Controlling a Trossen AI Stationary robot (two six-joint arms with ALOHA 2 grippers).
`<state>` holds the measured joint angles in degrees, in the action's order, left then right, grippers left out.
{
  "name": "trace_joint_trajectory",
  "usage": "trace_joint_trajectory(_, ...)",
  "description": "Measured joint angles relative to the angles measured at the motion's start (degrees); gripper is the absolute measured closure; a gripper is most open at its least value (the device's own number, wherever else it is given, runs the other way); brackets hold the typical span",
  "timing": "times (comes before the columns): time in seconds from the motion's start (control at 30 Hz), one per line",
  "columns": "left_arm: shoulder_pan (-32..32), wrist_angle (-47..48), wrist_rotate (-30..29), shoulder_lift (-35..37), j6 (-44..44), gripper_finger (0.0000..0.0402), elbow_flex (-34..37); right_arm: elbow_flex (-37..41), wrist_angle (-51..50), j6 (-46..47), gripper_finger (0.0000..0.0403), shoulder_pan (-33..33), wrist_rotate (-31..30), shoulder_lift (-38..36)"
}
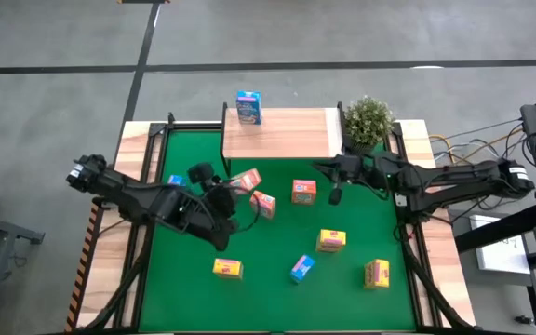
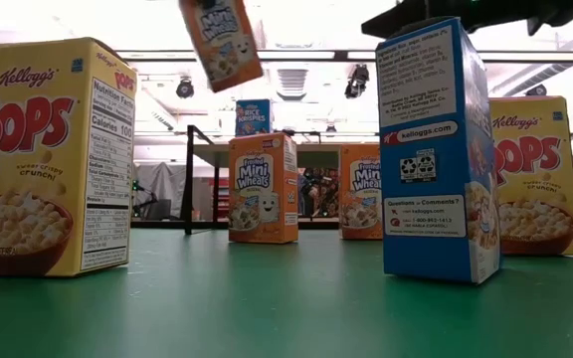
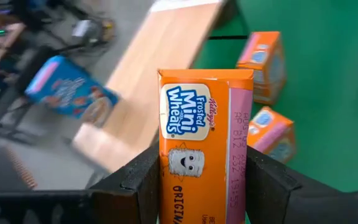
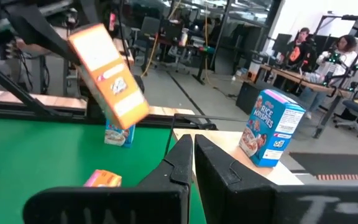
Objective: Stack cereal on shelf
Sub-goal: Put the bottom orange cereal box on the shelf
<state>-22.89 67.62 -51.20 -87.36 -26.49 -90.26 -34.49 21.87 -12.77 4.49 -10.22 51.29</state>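
Note:
My left gripper (image 1: 234,186) is shut on an orange cereal box (image 3: 197,124) and holds it in the air over the mat's left half, short of the shelf (image 1: 282,133). The same box shows tilted in the low view (image 2: 222,40) and in the right wrist view (image 4: 107,74). A blue box (image 1: 248,107) stands upright on the shelf's far left corner. Several more cereal boxes, orange (image 1: 304,191), yellow (image 1: 331,240) and blue (image 1: 302,268), sit on the green mat. My right gripper (image 4: 192,146) is shut with nothing in it, level, near the shelf's right end. My left gripper pinches the orange box between its two fingers (image 3: 138,183), one on each side, across the box's width (image 3: 166,168). The box's top end (image 3: 205,76) sticks out beyond the fingertips. The box is lifted clear of the mat and tilted.
A green potted plant (image 1: 368,119) stands at the shelf's right end, close to my right arm. A second orange box (image 1: 264,204) lies just beside the held one. A blue box (image 1: 176,180) sits by my left arm. People sit at desks beyond the table (image 4: 303,46).

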Motion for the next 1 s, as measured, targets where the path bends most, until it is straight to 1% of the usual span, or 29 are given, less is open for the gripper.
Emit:
trace_joint_trajectory(0.17, 4.8, -9.4, 7.0, 0.3, 14.4, 0.0239, 0.0, 2.8, 2.4, 1.2, 0.0394, 0.0, 0.2, -2.8)
trace_joint_trajectory(0.3, 9.1, -13.5, 10.3, 0.3, 21.8, 0.0239, 0.0, 4.0, 3.3, 1.7, 0.0394, 0.0, 0.3, -3.8)
trace_joint_trajectory(0.43, 12.9, -15.0, 10.7, 0.4, 27.9, 0.0239, 0.0, 4.2, 3.8, 1.8, 0.0394, 0.0, 0.4, -4.1)
trace_joint_trajectory(0.7, 20.6, -19.6, 18.5, 1.5, 36.9, 0.0239, 0.0, 4.2, 3.7, 2.4, 0.0394, 0.0, 0.3, -4.0)
trace_joint_trajectory(0.83, 25.5, -23.1, 24.3, 1.3, 42.0, 0.0239, 0.0, 4.2, 3.7, 1.8, 0.0394, 0.0, 0.3, -4.0)
trace_joint_trajectory(1.0, 33.4, -31.8, 33.1, -0.1, 47.0, 0.0239, 0.0, 4.2, 3.7, 0.8, 0.0394, 0.0, 0.2, -4.0)
